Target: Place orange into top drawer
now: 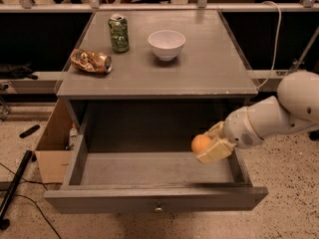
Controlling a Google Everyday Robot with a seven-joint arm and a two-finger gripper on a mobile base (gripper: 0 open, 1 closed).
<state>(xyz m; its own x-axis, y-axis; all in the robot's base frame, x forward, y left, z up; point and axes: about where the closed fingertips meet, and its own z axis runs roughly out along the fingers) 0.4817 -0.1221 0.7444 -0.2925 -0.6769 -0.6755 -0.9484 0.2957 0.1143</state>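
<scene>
The top drawer [149,195] is pulled wide open under the grey table; its front panel with a small knob faces the camera. My gripper [207,144] reaches in from the right on a white arm and is shut on the orange [201,144], a small round fruit. The orange hangs inside the drawer's right half, a little above the drawer floor and near the right wall.
On the tabletop [209,78] stand a green can [118,32], a white bowl [166,44] and a shiny gold-brown crushed can on its side [90,61]. A cardboard box [52,148] sits on the floor to the left of the drawer. Cables lie at lower left.
</scene>
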